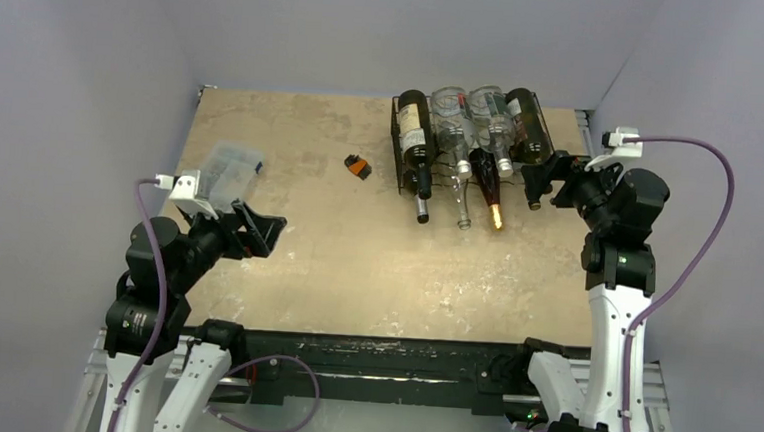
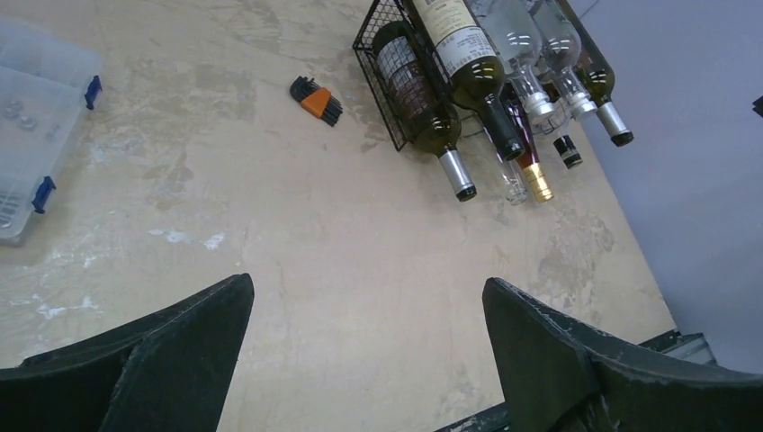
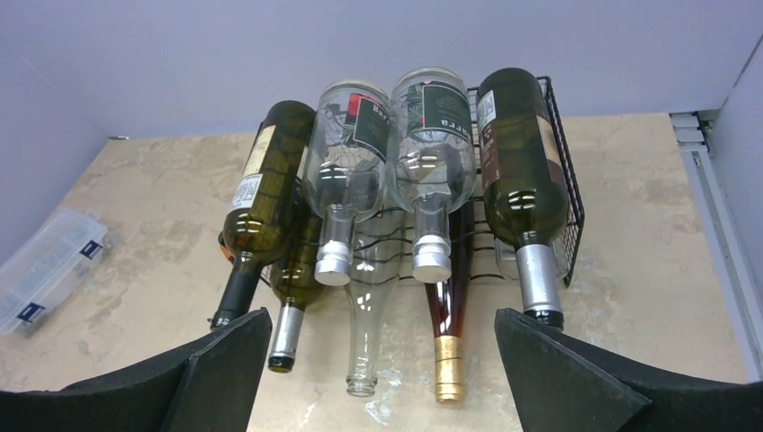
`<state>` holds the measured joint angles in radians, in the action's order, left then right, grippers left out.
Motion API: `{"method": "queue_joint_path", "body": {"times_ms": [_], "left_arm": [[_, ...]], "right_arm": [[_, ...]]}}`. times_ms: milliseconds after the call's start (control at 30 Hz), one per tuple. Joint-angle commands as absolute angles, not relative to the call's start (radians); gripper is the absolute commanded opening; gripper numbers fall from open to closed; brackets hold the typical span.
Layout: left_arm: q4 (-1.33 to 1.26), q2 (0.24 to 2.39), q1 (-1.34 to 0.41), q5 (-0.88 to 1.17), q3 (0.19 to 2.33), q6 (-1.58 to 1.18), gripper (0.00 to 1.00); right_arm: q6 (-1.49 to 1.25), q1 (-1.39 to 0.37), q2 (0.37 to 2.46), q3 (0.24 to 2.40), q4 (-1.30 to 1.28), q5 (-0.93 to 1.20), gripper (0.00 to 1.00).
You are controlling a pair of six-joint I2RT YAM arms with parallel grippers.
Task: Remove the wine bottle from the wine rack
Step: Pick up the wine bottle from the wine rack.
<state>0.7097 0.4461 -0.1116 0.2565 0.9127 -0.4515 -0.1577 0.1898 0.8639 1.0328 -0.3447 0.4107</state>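
The black wire wine rack [image 1: 399, 147] [image 3: 565, 184] [image 2: 376, 54] stands at the table's back right. Several wine bottles lie in it in two tiers, necks toward me. On top are a dark green one [image 3: 270, 189], two clear ones with silver caps [image 3: 346, 171], and a dark green one with a silver neck [image 3: 522, 153] at the right end [image 1: 529, 135]. Below, a clear bottle [image 3: 364, 333] and a gold-capped red one [image 3: 448, 333] poke out. My right gripper [image 3: 382, 317] [image 1: 549, 178] is open, level with the necks, touching nothing. My left gripper [image 2: 367, 282] [image 1: 262, 231] hangs open over bare table at the left.
A clear plastic compartment box [image 1: 231, 167] [image 2: 36, 117] [image 3: 49, 265] sits at the table's left edge. A small orange and black hex key set [image 1: 358, 165] [image 2: 317, 99] lies left of the rack. Grey walls close the back and both sides.
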Motion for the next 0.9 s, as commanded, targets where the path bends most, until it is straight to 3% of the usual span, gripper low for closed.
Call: {"method": "queue_joint_path", "body": {"times_ms": [0,233,467,867], "left_arm": [[0.717,0.420,-0.104,0.306,0.947,-0.549,1.00],[0.758,0.420,-0.104,0.364,0.929,-0.597,1.00],[0.777,0.455,-0.105,0.444,0.921,-0.549,1.00],[0.800,0.490,-0.107,0.404,0.890,-0.479,0.99]], "right_arm": [[-0.189,0.187,0.846,1.056,-0.339,0.388,0.99],[-0.093,0.187,0.833,1.035,-0.351,0.467,0.99],[0.261,0.187,0.809,0.991,-0.449,0.848,0.99],[0.461,0.186,0.921,1.047,-0.655,1.015,0.99]]}}
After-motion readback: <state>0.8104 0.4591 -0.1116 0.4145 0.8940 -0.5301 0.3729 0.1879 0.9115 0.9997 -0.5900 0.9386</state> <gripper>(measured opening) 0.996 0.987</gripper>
